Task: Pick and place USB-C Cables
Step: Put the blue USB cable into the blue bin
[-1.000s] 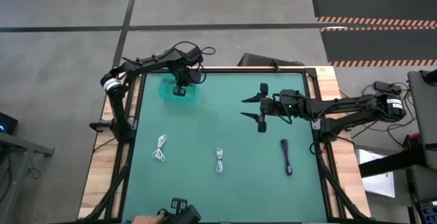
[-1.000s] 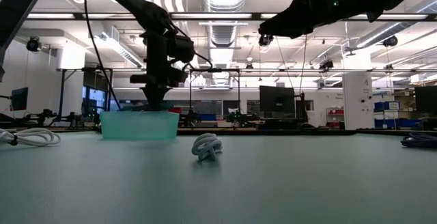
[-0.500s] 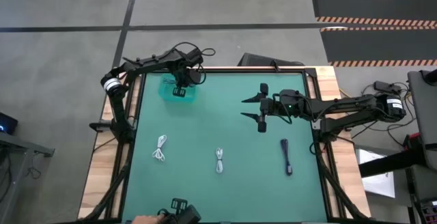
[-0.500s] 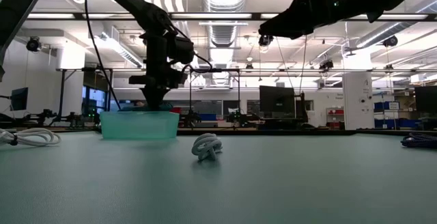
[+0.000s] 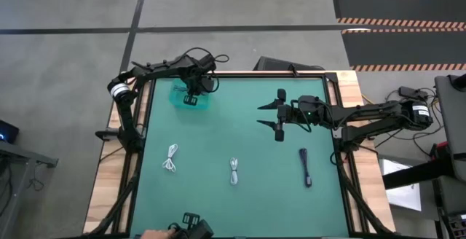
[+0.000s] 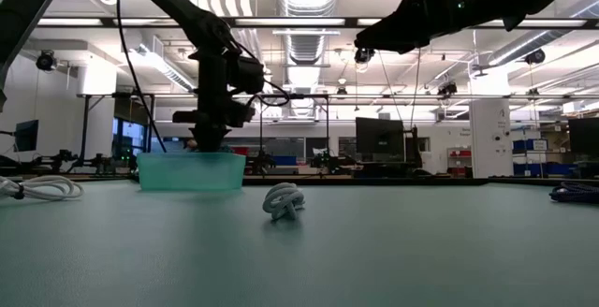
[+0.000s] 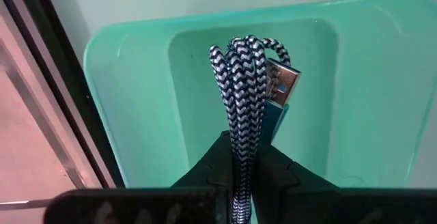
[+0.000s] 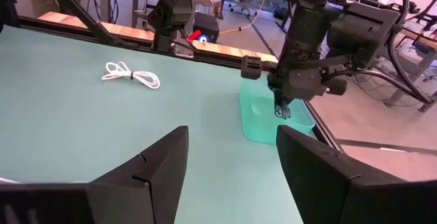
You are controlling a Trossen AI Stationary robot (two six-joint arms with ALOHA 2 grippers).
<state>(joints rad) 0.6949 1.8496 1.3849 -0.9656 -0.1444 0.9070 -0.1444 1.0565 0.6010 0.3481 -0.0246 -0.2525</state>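
Three cables on bench (image 5: 277, 195) from above: white (image 5: 171, 158), white (image 5: 234, 171), dark blue (image 5: 306, 167). Left tool (image 5: 191, 97) over bin (image 5: 204, 101); right tool (image 5: 271, 114) mid-bench, spread wide, empty.
Left wrist: fingers (image 7: 212, 166) clamped on braided cable (image 7: 247, 80), hanging above bin floor.

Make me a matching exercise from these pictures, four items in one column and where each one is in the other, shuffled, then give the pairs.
Items:
1. braided cable
2. dark blue cable
3. teal bin
4. right gripper

Places:
A. at the table's far left corner
B. lying on the mat near the right arm
C. open, hovering over the middle of the mat
D. clamped in the left gripper above the bin

Pairs: 1-D, 2-B, 3-A, 4-C
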